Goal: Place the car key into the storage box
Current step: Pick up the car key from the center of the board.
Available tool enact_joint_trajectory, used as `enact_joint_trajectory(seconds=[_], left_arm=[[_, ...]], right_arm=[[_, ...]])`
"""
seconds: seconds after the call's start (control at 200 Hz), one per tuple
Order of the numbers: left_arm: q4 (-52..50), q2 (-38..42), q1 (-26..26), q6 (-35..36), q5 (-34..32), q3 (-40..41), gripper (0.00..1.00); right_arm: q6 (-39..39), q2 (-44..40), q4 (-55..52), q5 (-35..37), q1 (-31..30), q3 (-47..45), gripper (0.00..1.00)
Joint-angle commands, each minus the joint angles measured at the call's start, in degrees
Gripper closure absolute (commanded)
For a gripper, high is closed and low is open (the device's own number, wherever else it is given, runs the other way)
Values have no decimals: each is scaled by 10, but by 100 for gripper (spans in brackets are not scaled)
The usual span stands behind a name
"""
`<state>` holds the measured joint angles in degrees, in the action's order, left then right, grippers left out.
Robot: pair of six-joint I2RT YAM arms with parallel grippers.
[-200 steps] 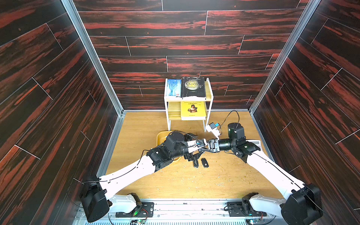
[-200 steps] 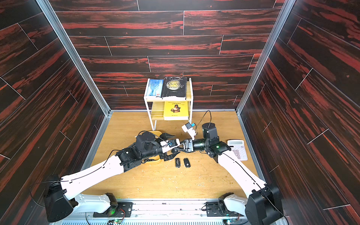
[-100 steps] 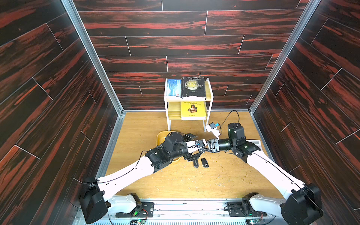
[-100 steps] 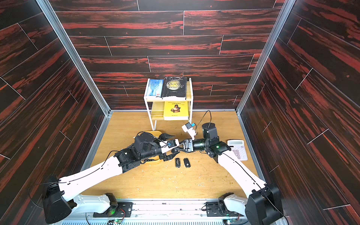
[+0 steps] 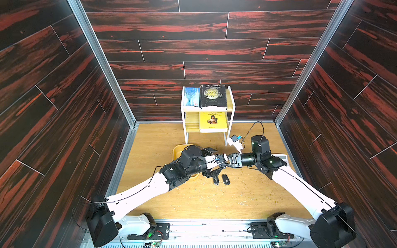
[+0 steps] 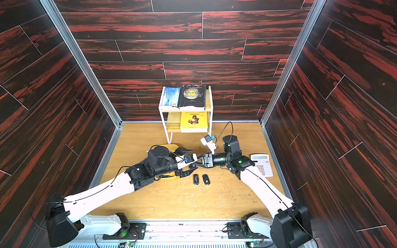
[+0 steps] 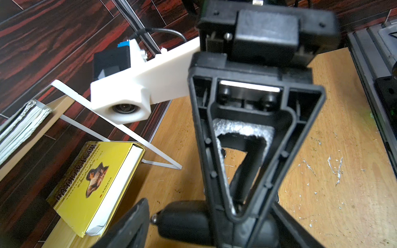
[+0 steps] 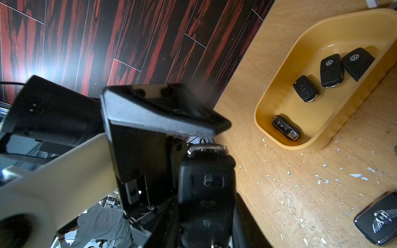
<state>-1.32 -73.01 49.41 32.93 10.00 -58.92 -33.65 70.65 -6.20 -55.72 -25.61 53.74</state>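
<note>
My right gripper (image 8: 206, 216) is shut on a black car key (image 8: 206, 184) with three buttons, held above the table. The key (image 7: 182, 219) juts from the right gripper (image 7: 235, 215) into the gap of my left gripper (image 7: 206, 229), which is open around it; one left finger (image 7: 131, 225) is right beside the key's metal end. In both top views the two grippers meet nose to nose, left gripper (image 6: 188, 161) against right gripper (image 6: 194, 165). The yellow storage box (image 8: 279, 137) lies beside them with several key fobs inside. My left arm mostly covers the storage box (image 5: 176, 150).
Two more key fobs (image 6: 196, 178) (image 6: 206, 179) lie on the wooden floor just in front of the grippers. A white two-tier shelf (image 5: 207, 109) with books stands at the back. A calculator (image 6: 262, 165) lies beside my right arm. Dark panelled walls enclose the space.
My left arm has edged slightly back from the right gripper, and its jaws have narrowed a little round the key. The right arm and the key have stayed put.
</note>
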Motion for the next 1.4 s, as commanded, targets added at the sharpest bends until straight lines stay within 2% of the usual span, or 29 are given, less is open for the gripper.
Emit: enact_joint_trajectory(seconds=[0.0, 0.521, 0.601, 0.847, 0.937, 1.012, 1.192, 1.237, 1.298, 1.308, 1.328, 1.338, 1.393], left_arm=[[-10, 20, 0, 5, 6, 7, 15], [-16, 11, 0, 4, 18, -1, 16], [-18, 8, 0, 3, 20, -6, 24], [-32, 7, 0, 8, 27, -9, 32], [-37, 5, 0, 8, 27, -13, 40], [-42, 4, 0, 8, 29, -17, 52], [-46, 2, 0, 4, 34, -22, 55], [-47, 3, 0, 4, 34, -22, 55], [-47, 3, 0, 4, 33, -19, 54], [-47, 3, 0, 4, 34, -19, 54], [-47, 4, 0, 3, 33, -20, 54], [-47, 4, 0, 3, 33, -20, 54], [-48, 4, 0, 3, 33, -19, 54]], right_arm=[[2, -2, -4, -3, 0, 19, 75], [6, 4, -8, -3, 0, 19, 75], [6, 4, -8, -3, 0, 19, 75], [5, 5, -8, -3, 0, 20, 74], [6, 6, -7, -3, 0, 18, 74], [4, 5, -6, -3, 0, 17, 74], [4, 4, -6, -3, 0, 17, 74], [5, 3, -6, -3, 0, 17, 69], [6, 1, -7, 2, 0, 18, 53], [6, 0, -7, 4, 0, 18, 41], [6, 0, -7, 4, 0, 18, 9], [6, -1, -6, 5, 0, 17, 3], [7, -1, -5, 5, 0, 18, 2]])
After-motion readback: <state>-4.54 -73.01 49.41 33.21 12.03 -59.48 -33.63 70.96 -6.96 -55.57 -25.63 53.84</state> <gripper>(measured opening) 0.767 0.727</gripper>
